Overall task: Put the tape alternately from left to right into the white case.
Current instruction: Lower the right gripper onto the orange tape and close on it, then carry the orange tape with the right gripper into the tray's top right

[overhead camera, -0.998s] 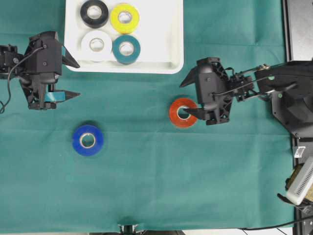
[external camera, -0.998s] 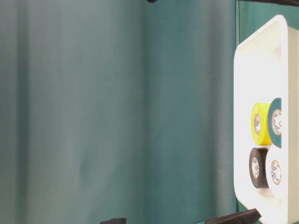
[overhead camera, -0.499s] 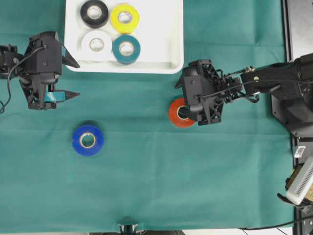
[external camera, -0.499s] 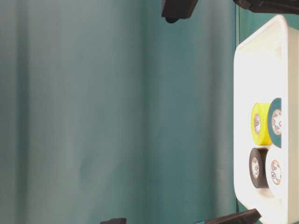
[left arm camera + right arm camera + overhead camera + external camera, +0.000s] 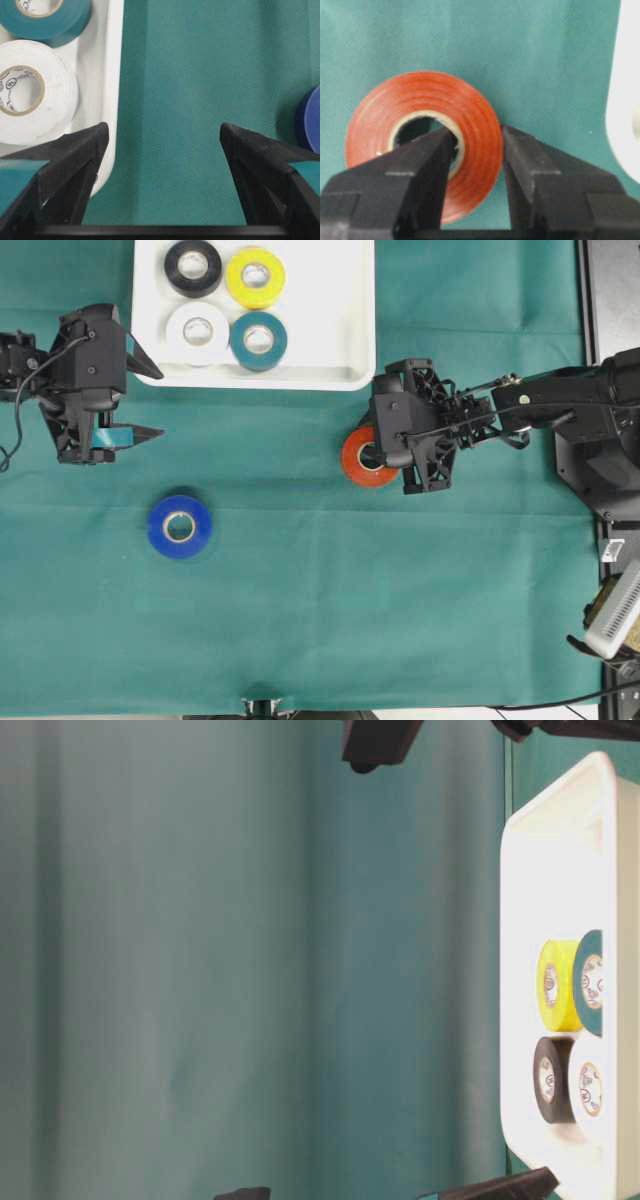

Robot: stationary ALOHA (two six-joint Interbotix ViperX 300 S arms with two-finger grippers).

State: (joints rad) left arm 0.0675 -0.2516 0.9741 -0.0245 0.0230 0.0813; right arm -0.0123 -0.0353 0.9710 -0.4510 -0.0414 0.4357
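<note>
A red-orange tape roll (image 5: 358, 462) (image 5: 420, 92) sits on the green cloth below the white case (image 5: 330, 310). My right gripper (image 5: 385, 455) (image 5: 477, 131) is shut on its wall, one finger inside the core and one outside. In the case lie the black (image 5: 193, 267), yellow (image 5: 255, 277), white (image 5: 198, 332) and teal (image 5: 259, 339) rolls. A blue roll (image 5: 179, 527) (image 5: 312, 120) lies alone on the cloth at the lower left. My left gripper (image 5: 155, 402) (image 5: 162, 131) hangs open beside the case's lower left corner (image 5: 112, 75), holding nothing.
The right half of the white case (image 5: 550, 870) is bare. Green cloth covers the table. A grey panel (image 5: 612, 300) and the right arm's base stand along the right edge.
The right gripper moved left over the red-orange roll and shut on its wall; the roll shifted slightly up and to the left. The left arm stayed still.
</note>
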